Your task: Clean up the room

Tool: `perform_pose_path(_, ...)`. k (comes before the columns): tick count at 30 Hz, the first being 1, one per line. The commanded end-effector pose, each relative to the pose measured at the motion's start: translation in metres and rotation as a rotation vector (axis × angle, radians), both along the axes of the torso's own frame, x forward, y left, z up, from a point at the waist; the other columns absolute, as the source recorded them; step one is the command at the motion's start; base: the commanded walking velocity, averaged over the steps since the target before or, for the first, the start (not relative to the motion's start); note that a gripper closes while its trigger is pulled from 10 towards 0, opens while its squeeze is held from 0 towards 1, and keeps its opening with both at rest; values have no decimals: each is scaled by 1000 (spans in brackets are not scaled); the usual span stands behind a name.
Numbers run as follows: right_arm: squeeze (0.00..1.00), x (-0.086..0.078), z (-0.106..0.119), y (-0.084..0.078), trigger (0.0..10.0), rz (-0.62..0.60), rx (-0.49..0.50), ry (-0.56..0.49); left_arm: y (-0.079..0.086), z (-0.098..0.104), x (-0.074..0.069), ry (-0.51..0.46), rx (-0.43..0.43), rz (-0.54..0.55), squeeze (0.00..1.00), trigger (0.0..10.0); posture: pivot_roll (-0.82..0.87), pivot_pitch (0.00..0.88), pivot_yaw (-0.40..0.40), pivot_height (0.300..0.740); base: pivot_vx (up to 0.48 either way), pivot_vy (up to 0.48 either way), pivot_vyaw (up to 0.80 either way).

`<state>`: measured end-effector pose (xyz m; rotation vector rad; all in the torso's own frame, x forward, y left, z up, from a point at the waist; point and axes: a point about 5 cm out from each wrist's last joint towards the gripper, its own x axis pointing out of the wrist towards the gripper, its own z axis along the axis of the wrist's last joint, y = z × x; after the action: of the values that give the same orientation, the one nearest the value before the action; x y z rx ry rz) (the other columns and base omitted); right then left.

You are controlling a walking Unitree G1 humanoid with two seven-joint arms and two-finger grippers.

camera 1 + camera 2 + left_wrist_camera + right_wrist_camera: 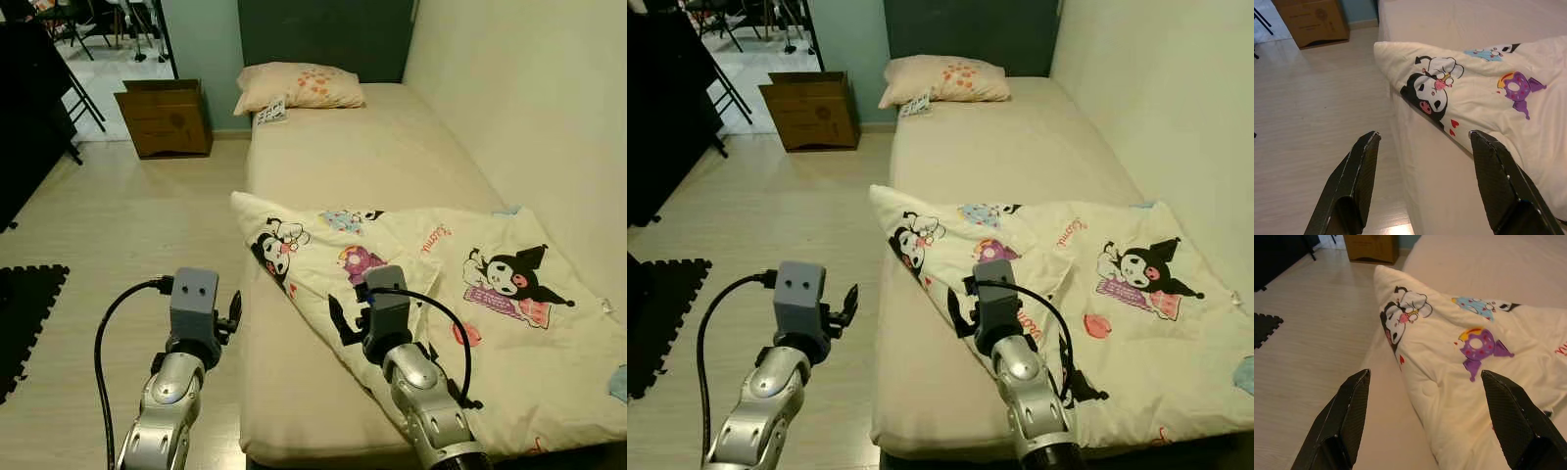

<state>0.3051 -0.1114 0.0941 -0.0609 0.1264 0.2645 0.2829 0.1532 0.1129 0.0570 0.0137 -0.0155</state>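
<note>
Since nothing's been grabbed yet, I'd call this the lining-up step of tidying the bed: the cartoon-print blanket [431, 294] lies crumpled and skewed across the foot end of the mattress [372, 157], and it needs spreading up toward the pillow [299, 86].

The right gripper [1430, 421] hovers over the blanket's near edge, fingers spread wide with nothing between them. The pointed corner of the blanket [1383, 274] sits ahead of it and slightly to its left, near the mattress edge. The right arm reaches forward over the bed, wrist level, cable looping off behind it.

The left gripper [1422, 188] is released too, hanging over the floor [127, 225] just beside the bed's side. That same corner is ahead of it and off to its right. The arm's raised and bent, pointing forward.

My guess for the next move: drop one gripper onto that corner, pinch a good fold of fabric, then pull it away toward the pillow. Thin cloth could slip from a shallow pinch. A cardboard box [165, 117] sits far ahead of the left gripper.
</note>
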Motion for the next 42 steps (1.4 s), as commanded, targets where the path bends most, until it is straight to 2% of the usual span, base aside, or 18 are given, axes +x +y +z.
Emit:
perform_pose_path(1,0,-3,-4,2,10000,8,3,10,1,-3,-3,13,16,-4,0,10000,-76,128,25,740,0,0,0)
perform_pose_path(8,0,-3,-5,2,10000,14,2,14,-1,-4,-3,17,11,-11,0,10000,-76,124,23,740,0,-411,0)
perform_pose_path(13,0,-3,-5,2,10000,21,-1,19,0,-4,-5,16,-38,7,0,10000,-71,134,11,740,0,0,0)
perform_pose_path(23,0,-3,-5,3,10000,27,-5,24,0,-9,-13,32,-40,10,0,10000,-66,146,4,740,0,0,0)
perform_pose_path(29,0,12,1,-7,10000,-29,-12,29,3,-17,-16,76,-6,-15,0,10000,-67,151,6,740,0,0,0)
perform_pose_path(31,0,18,4,-11,10000,-40,-9,29,5,-22,-17,104,30,-49,0,10000,-67,151,6,730,0,0,0)
perform_pose_path(33,0,18,4,-11,10000,-40,-9,29,5,-22,-17,104,30,-49,0,10000,-67,151,6,730,0,0,0)
perform_pose_path(36,0,26,5,-14,10000,-48,-6,31,14,-25,-16,105,72,-44,0,10000,-67,155,13,715,0,0,0)
perform_pose_path(42,0,28,5,-13,10000,-53,17,37,20,-19,-12,75,72,-13,0,10000,-63,158,20,695,0,0,0)
